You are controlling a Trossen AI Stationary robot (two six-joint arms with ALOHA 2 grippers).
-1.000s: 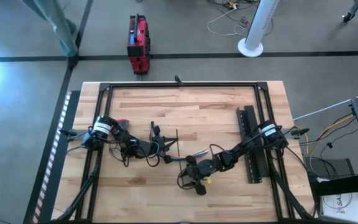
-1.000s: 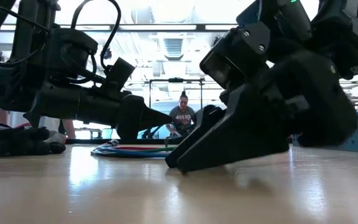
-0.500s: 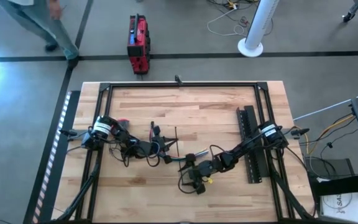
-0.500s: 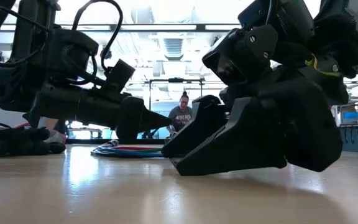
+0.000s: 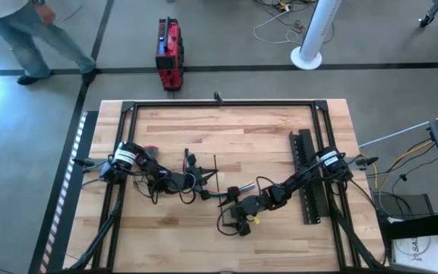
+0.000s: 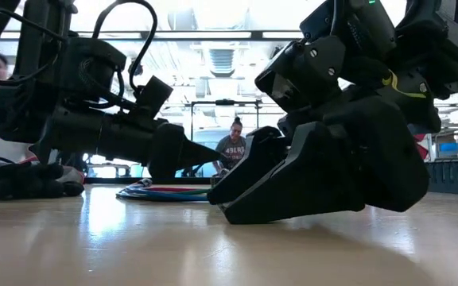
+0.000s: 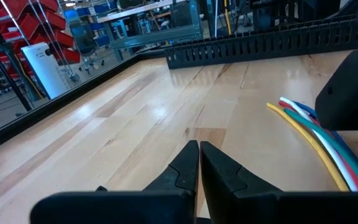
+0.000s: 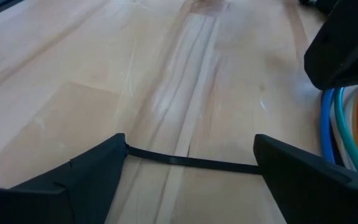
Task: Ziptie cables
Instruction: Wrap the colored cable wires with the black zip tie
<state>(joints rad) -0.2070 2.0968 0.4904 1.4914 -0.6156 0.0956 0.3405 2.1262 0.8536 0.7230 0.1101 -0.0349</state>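
The cables, a bundle of yellow, white, green, blue and red wires, lie on the wooden table near its middle. They also show in the low view as cables. My left gripper is shut and holds nothing. It hovers just above the wood beside the bundle, left gripper. The ziptie, a thin black strip, lies flat on the table. My right gripper stands open and low over it, one finger at each end of the strip. The cables run past its far finger. My right gripper comes in low and slanting down, with the ziptie lying crosswise between its open fingers. Each end of the strip runs up to the inner side of a finger. I cannot tell whether the fingers touch it. The strip is flat on the table.
A long black perforated bar lies along the table's right side, also seen as the bar. A black frame rims the table. A red toolbox and a walking person are on the floor beyond. Bare wood lies toward the near edge.
My right gripper has shifted slightly toward the table's left and turned about its wrist, so both fingers now show low over the wood. My left gripper has kept still. The person beyond the table has walked left.
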